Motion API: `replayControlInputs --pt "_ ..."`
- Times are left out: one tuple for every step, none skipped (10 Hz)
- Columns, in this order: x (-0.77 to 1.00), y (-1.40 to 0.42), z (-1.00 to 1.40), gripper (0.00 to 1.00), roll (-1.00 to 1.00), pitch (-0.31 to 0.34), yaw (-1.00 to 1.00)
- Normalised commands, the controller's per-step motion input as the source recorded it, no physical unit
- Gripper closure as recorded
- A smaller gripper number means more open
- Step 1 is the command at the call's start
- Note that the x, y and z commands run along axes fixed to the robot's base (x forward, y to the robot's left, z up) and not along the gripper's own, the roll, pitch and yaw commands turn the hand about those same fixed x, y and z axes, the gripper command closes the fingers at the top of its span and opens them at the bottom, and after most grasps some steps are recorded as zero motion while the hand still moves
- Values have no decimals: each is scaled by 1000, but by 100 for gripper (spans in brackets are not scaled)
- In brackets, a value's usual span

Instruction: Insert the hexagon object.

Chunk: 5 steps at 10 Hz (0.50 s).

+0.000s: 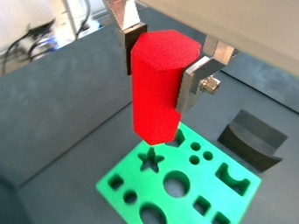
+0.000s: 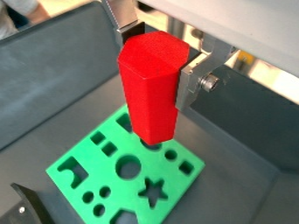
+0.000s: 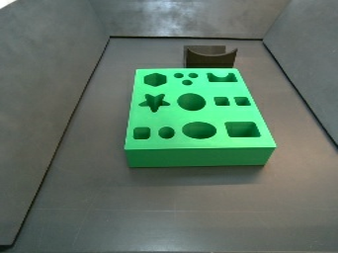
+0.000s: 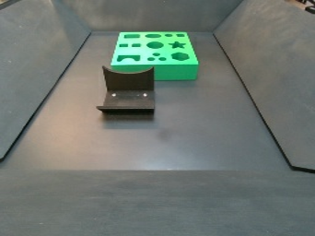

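— Tool [image 1: 163,59] state? 
— Clamped on the red peg [image 1: 156,87], silver fingers [image 1: 195,80] pressing its upper sides in both wrist views; peg hangs upright in the air above the green block [image 1: 184,182].
— Side views? 
— Tool and peg out of frame. Green block [image 3: 199,114] sits on the dark tabletop [image 3: 158,203], cutouts empty, dark curved block [image 3: 207,53] just behind it.

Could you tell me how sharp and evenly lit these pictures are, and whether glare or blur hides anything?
In both wrist views the hexagon object, held between the gripper fingers, is crisp and evenly lit, while the green block below looks slightly soft. In a side view the floor shows a pale sheen but hides nothing. In a side view the dark grey curved block is dim.
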Motion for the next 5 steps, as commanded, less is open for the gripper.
replayControlInputs --pt "-266 391 -1000 100 0 0 -646" --pt "-294 460 -1000 100 0 0 -577" --pt "-311 491 -1000 100 0 0 -549" --pt "-331 523 -1000 100 0 0 -520" --pt "-340 540 -1000 100 0 0 -500"
